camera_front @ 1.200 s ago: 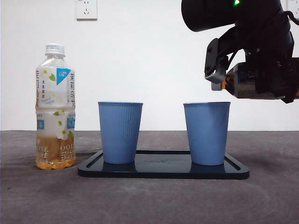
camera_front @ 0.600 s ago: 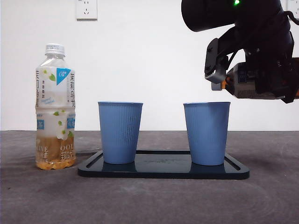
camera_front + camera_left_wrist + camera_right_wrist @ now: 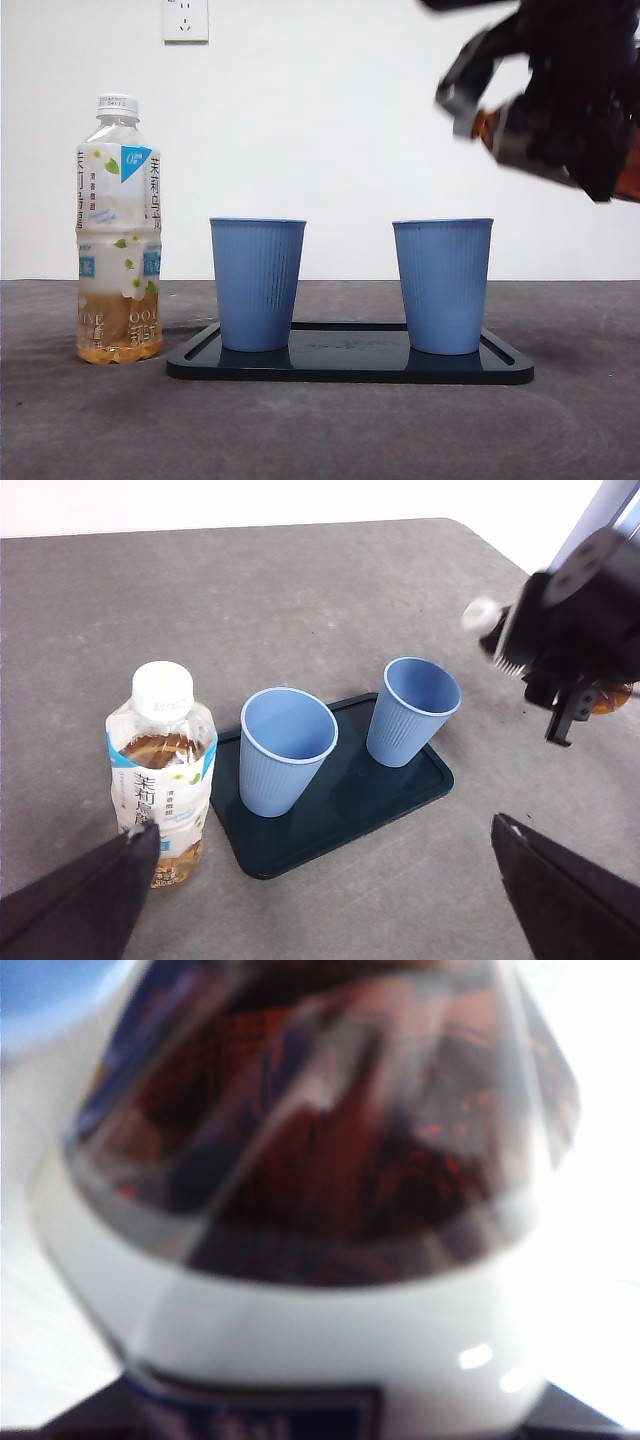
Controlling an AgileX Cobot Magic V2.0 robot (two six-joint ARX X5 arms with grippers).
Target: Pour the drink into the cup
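- The right end effector (image 3: pixel 560 130) is high above and to one side of the right cup (image 3: pixel 442 285), clamped around a dark drink bottle (image 3: pixel 520 135) that lies tilted, its neck end toward the cups.
- In the right wrist view the dark bottle (image 3: pixel 320 1160) fills the picture, with reddish-brown liquid inside; it is blurred, so the cap and the fill level are hard to read.
- Two blue cups stand upright on a dark tray (image 3: pixel 350 365) on the table (image 3: pixel 320 430): the left cup (image 3: pixel 258 283) and the right cup, well apart from each other.
- A pale tea bottle (image 3: pixel 118 230) with a white cap stands beside the tray, untouched.
- The left end effector (image 3: pixel 320 900) hovers spread wide, holding nothing, looking down on the tea bottle (image 3: pixel 160 770), the tray (image 3: pixel 340 800) and both cups.
- Judging by position, the step in hand is turning the bottle back upright after the pour into the right cup; from here I cannot tell if any liquid is in it.
- To do it well, turn the bottle upright clear of the cup, and set it down on the table beside the tray.
- Turn it slowly: a light cup could topple if nudged, and a fast turn could splash onto the tray.
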